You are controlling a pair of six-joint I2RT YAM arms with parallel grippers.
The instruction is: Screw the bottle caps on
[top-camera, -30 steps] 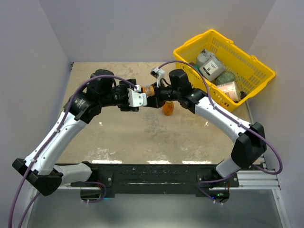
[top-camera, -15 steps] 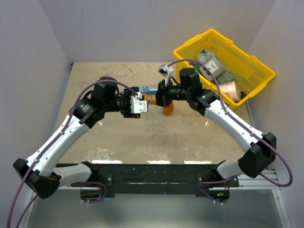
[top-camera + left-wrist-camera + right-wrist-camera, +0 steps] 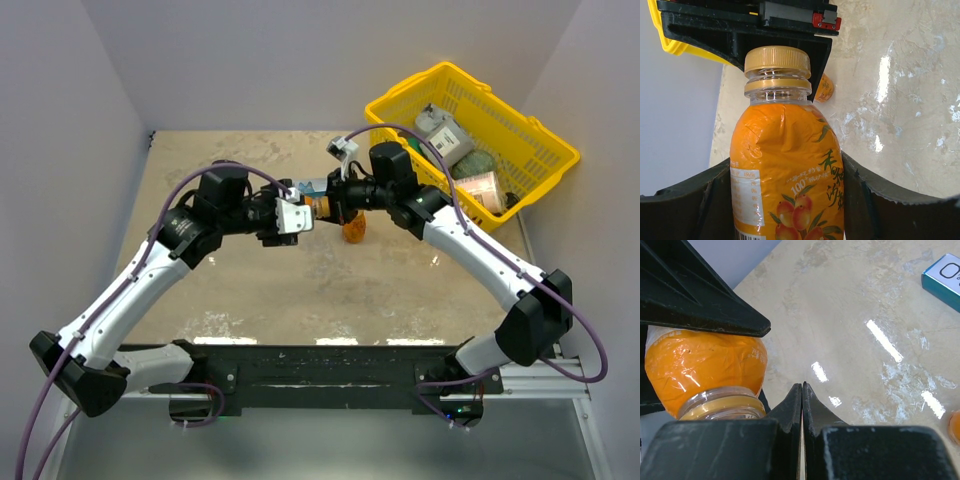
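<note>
Right tool (image 3: 802,386) shifted slightly, capped orange bottle (image 3: 785,165) in left tool (image 3: 298,214)

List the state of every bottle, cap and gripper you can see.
held bottle: clamped in the left gripper, capped.
cap: on the held bottle's neck; tightness cannot be told.
left gripper: shut on the held bottle.
right gripper: shut, empty, tips beside the held bottle's neck.
second bottle: on the table, apart from both grippers.

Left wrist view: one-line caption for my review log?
Left gripper holds an orange bottle, cap on; second bottle on the table beyond.
</note>
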